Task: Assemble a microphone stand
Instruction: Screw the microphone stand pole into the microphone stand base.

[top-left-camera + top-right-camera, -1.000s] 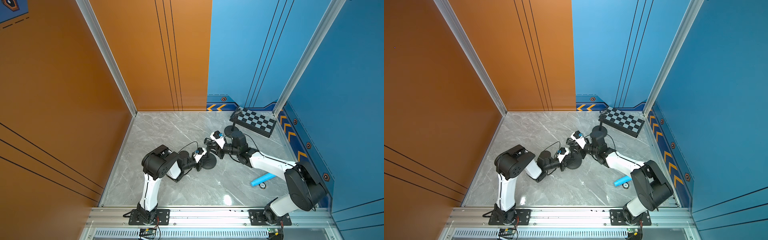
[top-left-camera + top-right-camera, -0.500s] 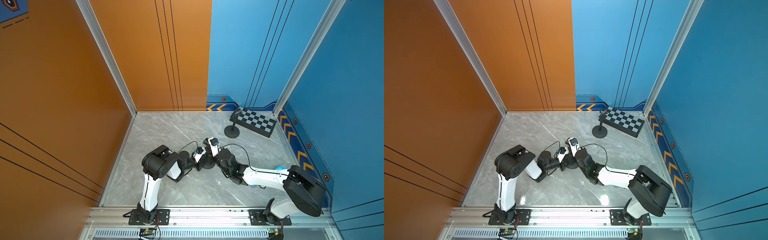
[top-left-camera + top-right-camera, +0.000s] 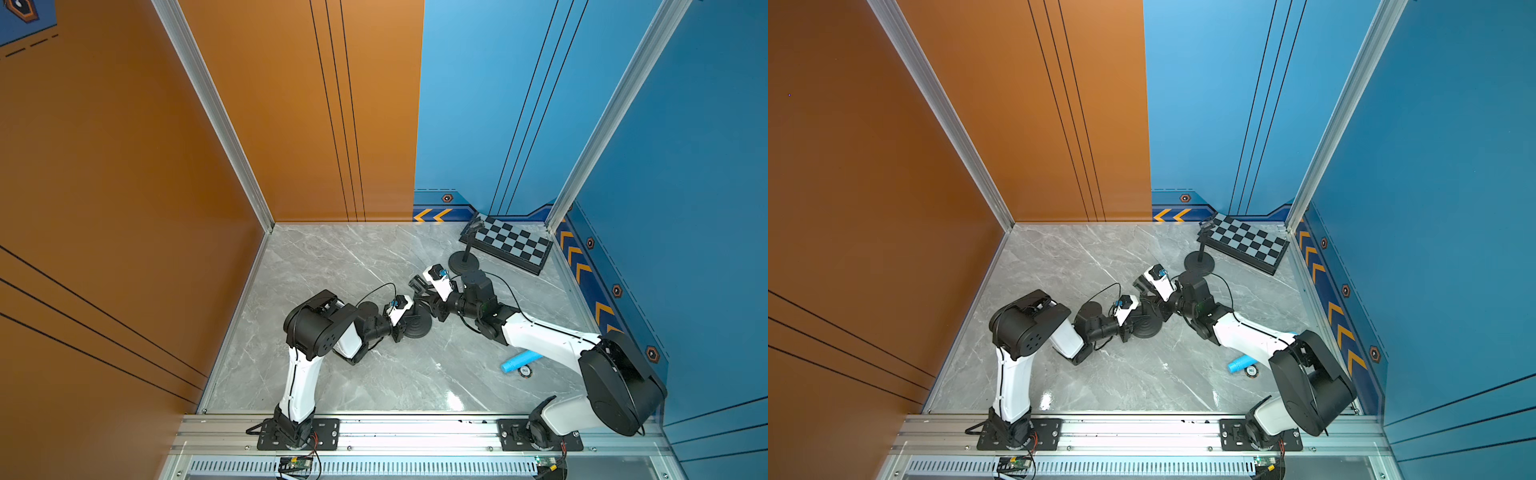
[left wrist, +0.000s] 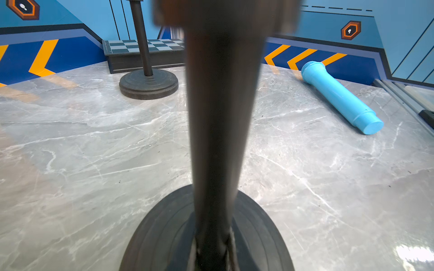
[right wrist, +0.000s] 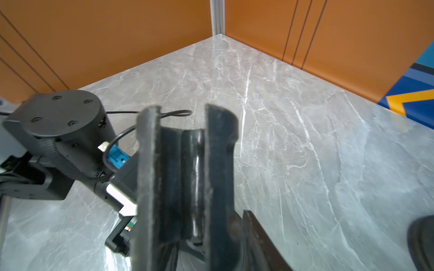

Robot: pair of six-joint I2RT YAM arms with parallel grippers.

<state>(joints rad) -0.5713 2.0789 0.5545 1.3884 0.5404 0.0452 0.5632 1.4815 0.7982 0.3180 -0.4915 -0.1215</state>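
A black round base (image 3: 420,328) stands mid-table with a black pole (image 4: 220,117) rising from it. My left gripper (image 4: 212,253) is shut on the pole just above the base (image 4: 164,234); in a top view it (image 3: 408,325) lies low beside the base. A black U-shaped clip (image 5: 187,176) sits at the pole's top (image 3: 417,285). My right gripper (image 3: 423,297) is around the clip. One finger (image 5: 258,234) stands off its side and the other is hidden. A blue microphone (image 3: 519,360) lies at the right.
A second black stand (image 3: 463,262) with its own clip stands at the back right, before a chessboard (image 3: 513,245) against the wall. A small round object (image 3: 524,370) lies beside the microphone (image 4: 340,96). The left arm's wrist (image 5: 58,131) is close to the right gripper.
The right arm's wrist swung toward the front and back again while its gripper stayed at the clip. Its jaws have parted. The left gripper has not moved.
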